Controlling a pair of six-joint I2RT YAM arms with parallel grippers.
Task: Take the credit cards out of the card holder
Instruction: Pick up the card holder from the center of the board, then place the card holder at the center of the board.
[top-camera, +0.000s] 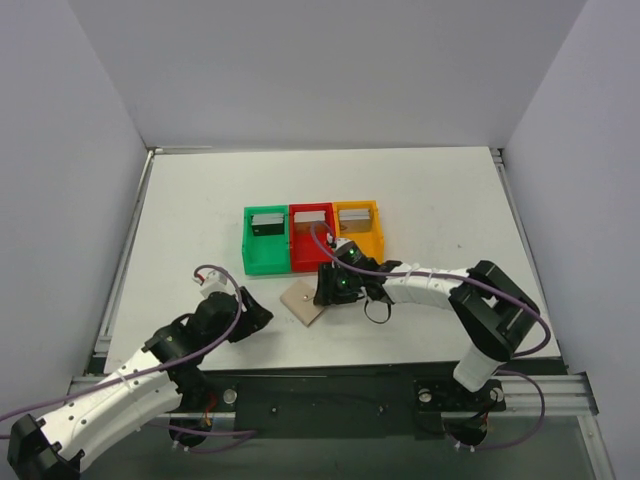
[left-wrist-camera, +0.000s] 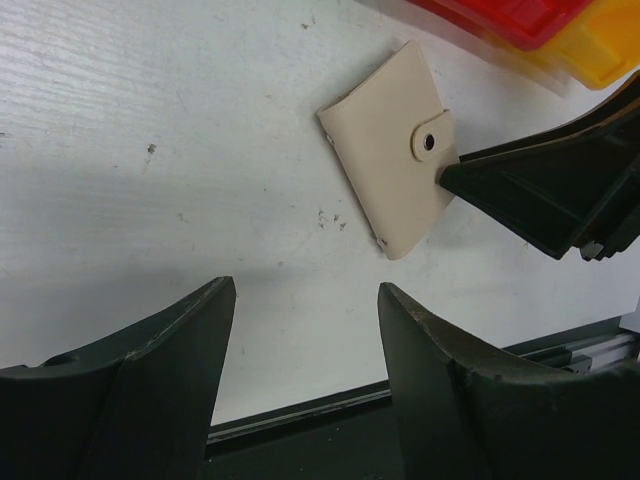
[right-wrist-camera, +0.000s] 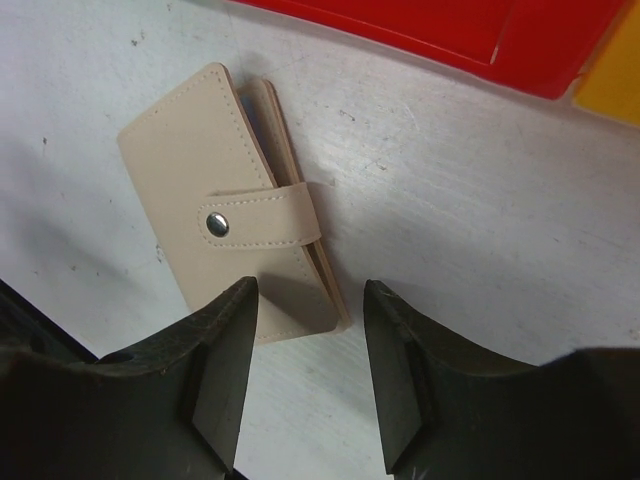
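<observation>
The beige card holder (top-camera: 303, 301) lies flat and snapped shut on the white table, in front of the bins. It also shows in the left wrist view (left-wrist-camera: 390, 150) and the right wrist view (right-wrist-camera: 230, 205), with its snap tab closed. A blue card edge shows inside. My right gripper (right-wrist-camera: 308, 330) is open and hovers at the holder's right edge, its jaws astride the near corner, not gripping. My left gripper (left-wrist-camera: 305, 330) is open and empty, to the left of the holder and apart from it. In the top view the right gripper (top-camera: 325, 290) sits beside the holder and the left gripper (top-camera: 258, 315) is to its left.
A green bin (top-camera: 266, 255), a red bin (top-camera: 310, 252) and an orange bin (top-camera: 358, 232) stand in a row just behind the card holder. Grey blocks sit inside them. The table's front rail (top-camera: 330, 372) runs close below both grippers.
</observation>
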